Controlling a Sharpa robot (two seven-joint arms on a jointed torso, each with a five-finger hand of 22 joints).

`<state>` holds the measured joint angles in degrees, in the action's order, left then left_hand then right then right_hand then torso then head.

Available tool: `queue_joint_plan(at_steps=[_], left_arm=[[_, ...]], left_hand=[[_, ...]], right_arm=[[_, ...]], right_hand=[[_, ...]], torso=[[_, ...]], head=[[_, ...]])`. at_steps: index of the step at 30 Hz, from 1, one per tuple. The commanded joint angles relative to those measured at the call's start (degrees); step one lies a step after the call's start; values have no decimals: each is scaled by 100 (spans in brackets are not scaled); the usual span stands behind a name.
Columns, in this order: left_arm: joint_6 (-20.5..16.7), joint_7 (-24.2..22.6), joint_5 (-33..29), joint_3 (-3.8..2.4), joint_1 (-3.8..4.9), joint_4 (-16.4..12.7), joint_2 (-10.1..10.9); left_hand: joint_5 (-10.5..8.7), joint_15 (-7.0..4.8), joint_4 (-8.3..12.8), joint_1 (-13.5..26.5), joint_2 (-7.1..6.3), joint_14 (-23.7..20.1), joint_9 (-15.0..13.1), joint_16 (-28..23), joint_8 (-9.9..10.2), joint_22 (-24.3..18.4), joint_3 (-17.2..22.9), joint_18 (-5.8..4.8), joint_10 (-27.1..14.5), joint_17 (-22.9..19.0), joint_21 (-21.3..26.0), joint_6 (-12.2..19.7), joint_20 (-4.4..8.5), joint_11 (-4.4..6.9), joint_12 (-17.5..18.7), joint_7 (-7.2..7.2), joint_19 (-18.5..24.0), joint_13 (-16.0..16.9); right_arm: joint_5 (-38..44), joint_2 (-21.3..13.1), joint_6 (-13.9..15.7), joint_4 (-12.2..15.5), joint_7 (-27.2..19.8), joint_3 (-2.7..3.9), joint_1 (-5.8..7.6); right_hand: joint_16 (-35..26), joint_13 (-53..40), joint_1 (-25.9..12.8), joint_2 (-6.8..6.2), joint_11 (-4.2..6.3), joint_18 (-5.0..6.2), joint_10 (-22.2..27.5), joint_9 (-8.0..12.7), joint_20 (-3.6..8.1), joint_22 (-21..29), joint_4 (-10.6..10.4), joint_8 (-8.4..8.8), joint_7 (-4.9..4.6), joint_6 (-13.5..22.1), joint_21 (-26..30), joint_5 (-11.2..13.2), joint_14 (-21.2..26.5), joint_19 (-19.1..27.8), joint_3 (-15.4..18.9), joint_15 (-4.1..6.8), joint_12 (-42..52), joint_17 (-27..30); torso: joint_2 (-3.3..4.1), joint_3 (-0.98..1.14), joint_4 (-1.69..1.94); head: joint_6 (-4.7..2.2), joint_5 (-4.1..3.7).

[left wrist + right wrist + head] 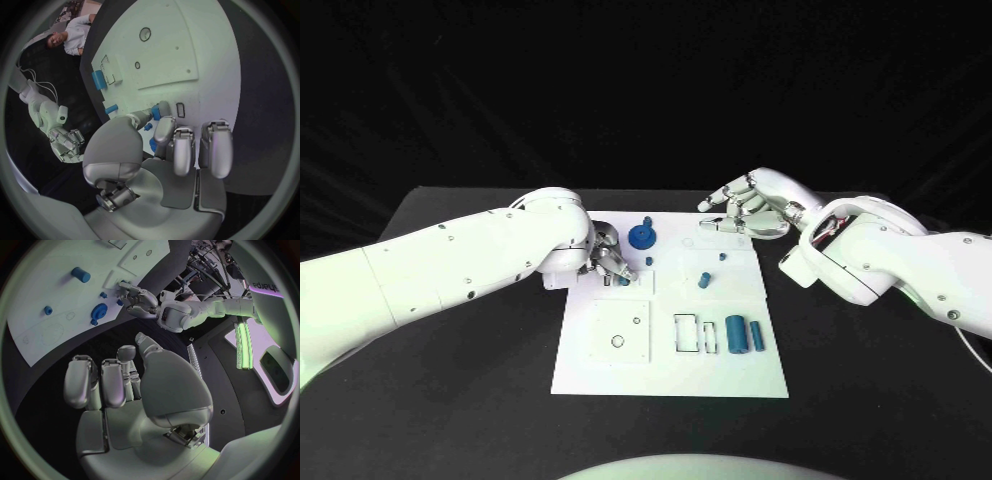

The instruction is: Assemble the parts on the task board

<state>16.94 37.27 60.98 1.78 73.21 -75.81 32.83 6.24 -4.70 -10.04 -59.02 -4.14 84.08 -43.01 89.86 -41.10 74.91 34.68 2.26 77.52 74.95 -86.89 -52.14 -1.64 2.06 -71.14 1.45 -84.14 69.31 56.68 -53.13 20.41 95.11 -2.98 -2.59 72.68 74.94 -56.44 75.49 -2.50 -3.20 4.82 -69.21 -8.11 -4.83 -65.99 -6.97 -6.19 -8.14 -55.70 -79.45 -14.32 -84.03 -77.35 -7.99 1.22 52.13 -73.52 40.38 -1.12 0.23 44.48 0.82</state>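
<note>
The white task board (596, 370) lies mid-table. My left hand (607, 262) is at its left edge; in the left wrist view thumb and fingertip pinch a small blue part (156, 113). A blue gear-like part (642, 236) stands just beyond that hand, also seen from the right wrist as the gear-like part (99, 312). A short blue peg (705, 279) lies mid-board. Two blue cylinders (736, 333) lie side by side at the near right. My right hand (747, 212) hovers at the board's far right corner, fingers loosely bent, holding nothing.
Rectangular cut-outs (687, 333) sit beside the cylinders, and a round hole (617, 342) is in the board's near left square. Black table (473, 400) surrounds the board on all sides.
</note>
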Motion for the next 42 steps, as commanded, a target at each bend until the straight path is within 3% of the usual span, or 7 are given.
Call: queue_joint_plan(at_steps=[1, 14, 19, 23, 26, 36, 42], left_arm=[[-2, 51, -3, 28, -43, -4, -33], [-37, 70, 2, 22, -43, -9, -9], [-92, 49, 27, 0, -44, -62, 58], [-185, 37, 52, -25, -43, -130, 138], [-300, 39, 59, -74, -42, -191, 206], [-649, -48, -162, -295, 15, -434, 418], [-278, -69, -268, -489, 177, -605, 592]], left_hand=[[-19, -53, -71, 111, -3, 592, 16, 14, 42, 1058, -117, -111, 53, 1505, -14, -48, 40, 13, -26, 9, -342, 12], [-25, -70, -299, 290, -14, 592, 47, 14, 73, 1080, -551, -116, 102, 1505, -23, -135, 57, 28, -72, -10, -353, 60], [-61, -72, -618, 614, -253, 592, 65, 14, 96, 1043, -1226, -106, 94, 1505, 8, -186, 64, 34, -44, -17, -332, 34], [-151, -86, -661, 684, -263, 592, 77, 14, 116, 1029, -1703, -101, 87, 1505, 24, -202, 77, 44, -24, -31, -323, 17], [-307, -92, -669, 739, -197, 592, 83, 14, 129, 1009, -2034, -96, 81, 1505, 42, -203, 80, 40, -9, -36, -313, 5], [-331, -39, -670, 755, -130, 592, 115, 14, 225, 858, -2628, -56, -140, 1505, 164, 11, 48, -20, 213, 51, -229, -218], [-253, 99, -499, -78, -14, 592, 340, 14, 531, 557, -2800, 18, -576, 1505, 413, 414, -71, -193, 597, 243, -49, -612]], right_arm=[[33, -2, -65, 14, 4, 0, -4], [33, -9, -79, 19, -12, 0, -4], [9, -2, -141, 10, -31, 0, -4], [1, 3, -152, -1, -33, 0, -4], [-1, 5, -153, -12, -29, 0, -4], [-3, 34, -152, -62, -17, -1, -4], [-3, 59, -152, -107, -19, -6, -18]], right_hand=[[-31, 5, -56, -6, 3, 15, 15, -8, -13, 5, -18, -17, -13, 10, 23, -20, -239, 44, 11, -3, 5, 5], [-52, 34, -52, -20, 4, 22, 36, -8, -13, 41, -17, -17, -11, 17, 40, -21, -234, 64, 23, -2, -28, 25], [-95, 80, -43, -36, 5, 37, 73, -7, -13, 114, -12, -17, -10, 25, 75, -22, -224, 104, 35, -1, -81, 68], [-114, 102, -33, -39, 6, 42, 93, -7, -13, 140, -8, -18, -10, 30, 89, -24, -218, 119, 38, -1, -109, 86], [-131, 128, -1, -47, 7, 49, 120, -7, -12, 173, 7, -19, -10, 38, 109, -28, -213, 139, 41, 0, -142, 99], [-142, 278, 27, -49, 6, 58, 228, -7, -12, 223, 18, -22, -12, 47, 138, -29, -211, 167, 44, 0, -318, 106], [-145, 316, 33, -48, 6, 60, 254, -7, -12, 234, 20, -22, -12, 50, 144, -30, -211, 173, 44, 0, -362, 107]], torso=[[1, -2, 0], [1, -4, -1], [1, -5, -2], [-2, -3, 1], [1, -5, -1], [3, 0, -10], [5, 4, 0]], head=[[2, 4], [2, 6], [-1, 4], [3, 3], [2, 1], [-21, 0], [-30, -34]])
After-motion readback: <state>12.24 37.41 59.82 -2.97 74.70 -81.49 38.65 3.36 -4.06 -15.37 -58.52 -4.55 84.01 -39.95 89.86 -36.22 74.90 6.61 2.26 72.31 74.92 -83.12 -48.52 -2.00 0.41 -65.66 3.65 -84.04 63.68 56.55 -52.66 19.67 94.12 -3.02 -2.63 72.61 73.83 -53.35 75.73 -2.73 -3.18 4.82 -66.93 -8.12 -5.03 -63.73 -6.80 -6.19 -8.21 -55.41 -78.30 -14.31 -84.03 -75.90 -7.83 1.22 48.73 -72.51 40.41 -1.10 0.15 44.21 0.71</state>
